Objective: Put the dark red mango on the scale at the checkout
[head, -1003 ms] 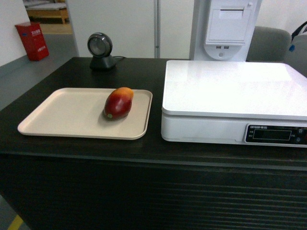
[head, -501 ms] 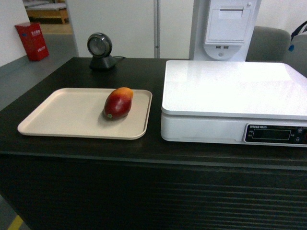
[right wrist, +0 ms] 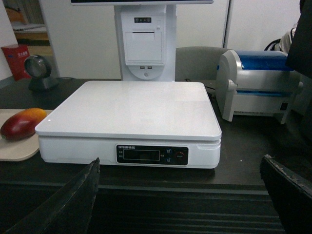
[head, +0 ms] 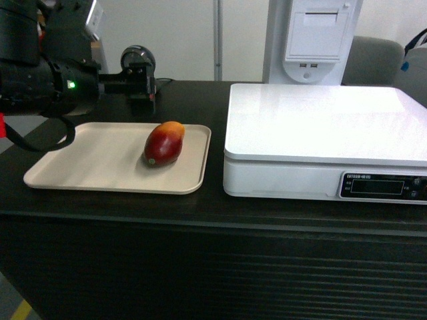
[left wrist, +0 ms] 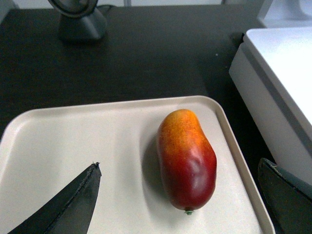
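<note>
my left tool hovering spread open over the dark red mango, mango lying on beige tray, my right tool gaping open facing the scale on the desk

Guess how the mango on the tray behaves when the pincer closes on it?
The mango looks rigid, smooth and glossy, so probably slippery. Its rounded oval body, lying on the flat tray, may roll sideways if nudged.

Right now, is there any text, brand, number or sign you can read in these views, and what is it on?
Nothing can be read.
scale: small white brand print above the display strip, too blurred.
display strip: dark, no digits showing.
dark red mango: no readable label in view.
printer kiosk: small marks, unreadable.
</note>
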Controlling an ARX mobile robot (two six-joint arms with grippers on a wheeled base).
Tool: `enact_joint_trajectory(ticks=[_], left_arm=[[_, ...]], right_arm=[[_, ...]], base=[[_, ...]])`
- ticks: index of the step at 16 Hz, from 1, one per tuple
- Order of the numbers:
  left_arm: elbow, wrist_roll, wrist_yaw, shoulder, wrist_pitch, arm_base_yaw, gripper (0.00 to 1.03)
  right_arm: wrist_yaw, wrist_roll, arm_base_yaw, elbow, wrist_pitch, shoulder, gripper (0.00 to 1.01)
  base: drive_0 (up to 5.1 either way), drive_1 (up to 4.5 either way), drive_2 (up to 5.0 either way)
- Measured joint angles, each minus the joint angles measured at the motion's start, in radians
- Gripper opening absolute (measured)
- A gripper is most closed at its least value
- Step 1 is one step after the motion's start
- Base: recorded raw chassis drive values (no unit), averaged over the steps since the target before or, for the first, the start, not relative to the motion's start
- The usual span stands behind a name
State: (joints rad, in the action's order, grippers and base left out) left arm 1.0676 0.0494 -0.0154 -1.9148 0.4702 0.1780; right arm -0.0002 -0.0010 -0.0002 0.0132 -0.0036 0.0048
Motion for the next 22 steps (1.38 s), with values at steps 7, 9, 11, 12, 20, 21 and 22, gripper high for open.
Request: enact_joint_trajectory(ticks=[7,9,11,12,20,21,22], left_arm=[[0.348,0.031,-0.082,-0.231,-0.236,-0.014,0.98],[0.413,0.058,-0.111,-0.284,-0.292,-0.003,0.98],[0.455,0.056,-0.121,-0.325,-0.338,0.008,0.98],[0.476,0.052,-0.114,-0.339,-0.352,0.008,0.98],[0.547,-0.031,-0.082,-0.438,-0.439,0.037,0.98],[0.558,-0.050,-0.063,-0.451,-0.446,0.040,0.98],[0.571,-0.068,-0.042,-0.464,-0.456,0.042,0.98]], right_arm=[[0.000,0.000,0.000,0.000,0.000,0.000,0.98],[0.000,0.000,0.000,0.000,0.000,0.000,0.98],[0.000,0.000,0.000,0.000,0.000,0.000,0.98],[0.000,0.000,0.000,0.000,0.000,0.000,0.98],[0.000,0.000,0.000,0.000,0.000,0.000,0.98],[0.000,0.000,0.000,0.000,0.000,0.000,0.98],[0.000,0.000,0.000,0.000,0.000,0.000,0.98]], base=[[0.0,0.00,0.0],[0.0,0.00,0.0],[0.0,0.00,0.0],[0.0,0.00,0.0],[0.0,0.00,0.0],[0.0,0.00,0.0],[0.0,0.00,0.0]])
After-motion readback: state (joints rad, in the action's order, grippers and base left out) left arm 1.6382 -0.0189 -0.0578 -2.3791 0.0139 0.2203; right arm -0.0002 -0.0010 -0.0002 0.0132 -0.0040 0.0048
